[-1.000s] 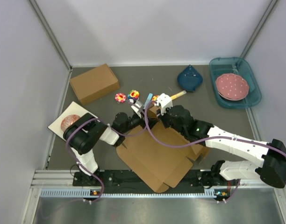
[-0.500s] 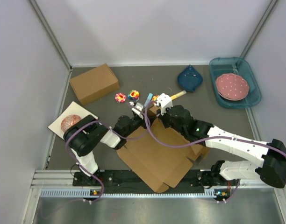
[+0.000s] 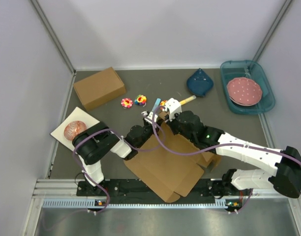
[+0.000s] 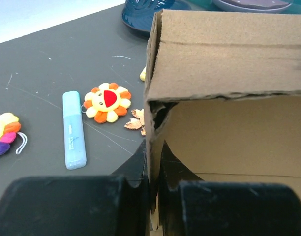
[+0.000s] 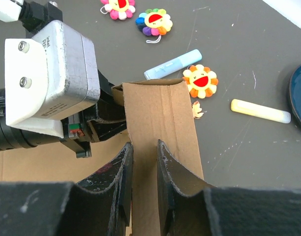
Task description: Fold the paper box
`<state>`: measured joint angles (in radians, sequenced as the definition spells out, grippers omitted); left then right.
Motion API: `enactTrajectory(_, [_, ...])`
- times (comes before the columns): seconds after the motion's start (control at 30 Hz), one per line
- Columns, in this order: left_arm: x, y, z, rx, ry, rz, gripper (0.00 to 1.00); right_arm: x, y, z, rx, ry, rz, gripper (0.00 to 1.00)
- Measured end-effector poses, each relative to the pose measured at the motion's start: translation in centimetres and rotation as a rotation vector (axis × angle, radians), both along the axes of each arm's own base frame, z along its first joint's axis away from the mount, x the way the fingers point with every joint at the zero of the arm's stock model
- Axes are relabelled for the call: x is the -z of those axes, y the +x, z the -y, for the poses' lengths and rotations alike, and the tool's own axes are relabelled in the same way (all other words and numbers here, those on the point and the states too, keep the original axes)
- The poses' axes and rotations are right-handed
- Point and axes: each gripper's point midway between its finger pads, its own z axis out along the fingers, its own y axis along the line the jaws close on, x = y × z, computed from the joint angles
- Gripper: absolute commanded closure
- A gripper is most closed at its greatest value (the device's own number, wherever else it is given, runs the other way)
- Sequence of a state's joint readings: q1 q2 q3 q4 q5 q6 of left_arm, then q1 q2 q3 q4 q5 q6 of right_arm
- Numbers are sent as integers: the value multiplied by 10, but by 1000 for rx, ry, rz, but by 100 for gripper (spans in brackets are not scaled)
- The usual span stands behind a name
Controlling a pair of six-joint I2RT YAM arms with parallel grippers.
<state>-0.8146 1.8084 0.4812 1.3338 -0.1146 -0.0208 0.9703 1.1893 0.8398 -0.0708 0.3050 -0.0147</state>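
The paper box point(image 3: 165, 169) is a brown die-cut sheet lying flat near the arms, with its far wall folded upright. In the left wrist view that wall's corner point(image 4: 229, 73) rises just ahead, and my left gripper point(image 4: 153, 162) is shut on the thin side flap's edge. My right gripper point(image 5: 144, 152) comes from above and straddles the top of the folded wall point(image 5: 160, 113), its fingers pressed on both faces. From the top view both grippers, left point(image 3: 153, 121) and right point(image 3: 164, 120), meet at the box's far corner.
A chunkier brown box point(image 3: 99, 87) stands at the back left. Flower toys point(image 3: 127, 103), a blue marker point(image 3: 156, 104) and a yellow marker point(image 3: 186, 100) lie just beyond the grippers. A blue dish point(image 3: 200, 83), a teal tray point(image 3: 249, 109) holding a pink plate point(image 3: 244, 90), and a white card point(image 3: 74, 129) sit around.
My left gripper moved right to the upright wall's corner and closed from open onto the flap. The right arm and the box stayed put.
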Motion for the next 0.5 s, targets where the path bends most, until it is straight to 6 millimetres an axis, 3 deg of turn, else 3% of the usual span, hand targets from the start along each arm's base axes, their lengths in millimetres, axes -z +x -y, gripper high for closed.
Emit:
enactTrajectory(0.1, [0,1,-2,-34,4,3,100,1,0,-1,0,-2,-1,88])
enactTrajectory(0.2, [0,1,-3,-64,6,4,100,1,1,-1,1,-2,-2,80])
enactTrajectory(0.23, [0,1,-4,-72,6,4,100,1,1,-2,1,-3,-2,69])
enactTrajectory(0.33, [1,1,-7,-89,9,6,100,2,1,-3,8,5,-14,49])
enactTrajectory(0.43, [1,-2,-12,-102,18,10,100,2,-4,-7,5,27,-40,33])
enactTrajectory(0.5, [1,-7,-17,-107,25,10,100,0,-9,-9,-1,39,-58,27])
